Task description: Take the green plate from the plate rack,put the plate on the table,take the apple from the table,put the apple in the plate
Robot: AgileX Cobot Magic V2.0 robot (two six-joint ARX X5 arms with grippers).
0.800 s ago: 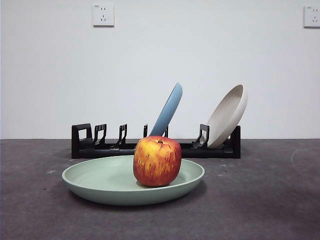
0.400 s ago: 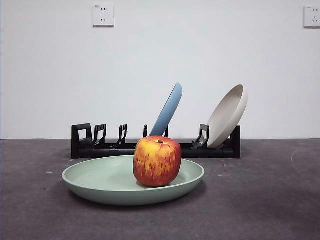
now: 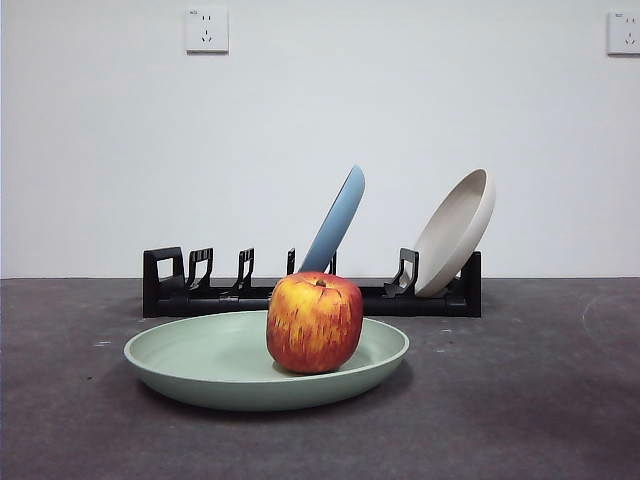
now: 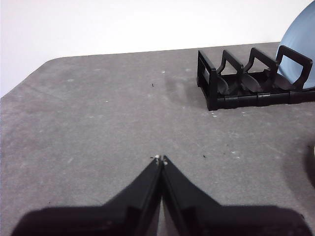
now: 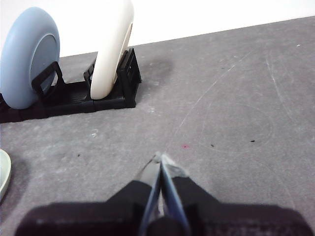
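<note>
Green plate (image 3: pixel 200 365) is seen flat on the dark grey worktop (image 3: pixel 520 400), nearest in the front view. Apple (image 3: pixel 314 322) is seated in the plate, right of its centre, stem dimple up. Behind it, the black plate rack (image 3: pixel 200 290) is laid across the worktop, apart from the plate. Blue plate (image 3: pixel 335 222) is held tilted in a middle slot; beige plate (image 3: pixel 455 232) is leaned at the rack's right end. Left slots are unfilled. Two wall sockets (image 3: pixel 206 30) are seen on the white wall.

Left gripper (image 4: pixel 160 160): jaws clenched together, nothing held, above bare worktop near the rack's end. Right gripper (image 5: pixel 161 160): jaws pressed closed, nothing held, above bare worktop near the beige plate's end.
</note>
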